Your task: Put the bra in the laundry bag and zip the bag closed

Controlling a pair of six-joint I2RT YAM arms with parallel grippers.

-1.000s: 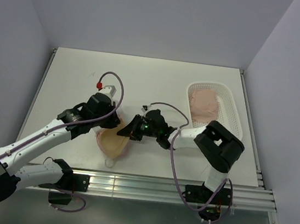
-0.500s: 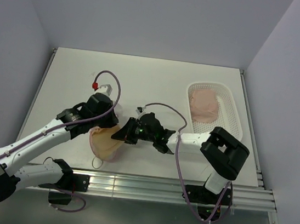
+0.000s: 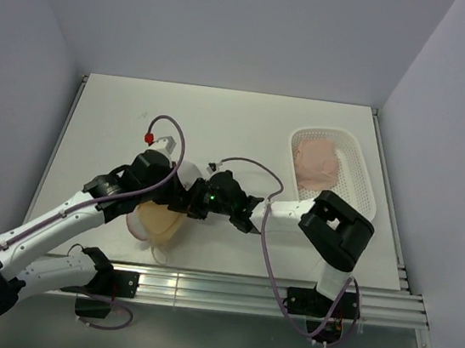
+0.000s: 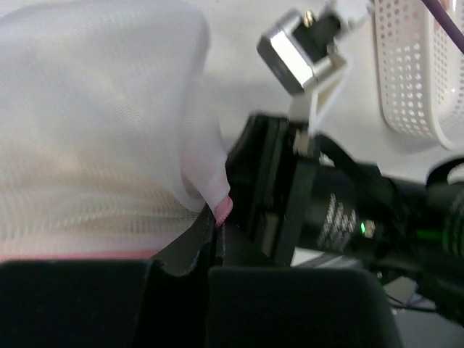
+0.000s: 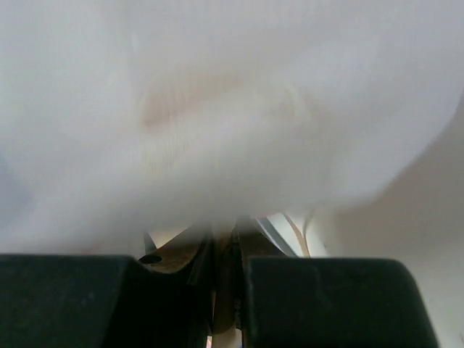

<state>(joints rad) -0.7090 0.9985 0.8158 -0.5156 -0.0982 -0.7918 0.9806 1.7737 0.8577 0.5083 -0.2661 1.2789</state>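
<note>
The laundry bag (image 3: 154, 220), white mesh with a pink rim, lies near the table's front edge, left of centre. The peach-tan bra (image 3: 160, 216) shows inside it through the mesh. My left gripper (image 3: 175, 192) is shut on the bag's pink rim; the left wrist view shows a pink tab of the bag (image 4: 223, 209) pinched at its tips (image 4: 216, 226). My right gripper (image 3: 189, 204) is right beside it, shut on the bra. Blurred mesh (image 5: 217, 109) fills the right wrist view, and I cannot tell which part of the bra it holds.
A white perforated basket (image 3: 358, 180) stands at the right with a pale pink garment (image 3: 316, 161) in it. The two wrists are nearly touching over the bag. Cables loop above both arms.
The right gripper has moved slightly left with the bag. The bag now lies more under the left wrist.
</note>
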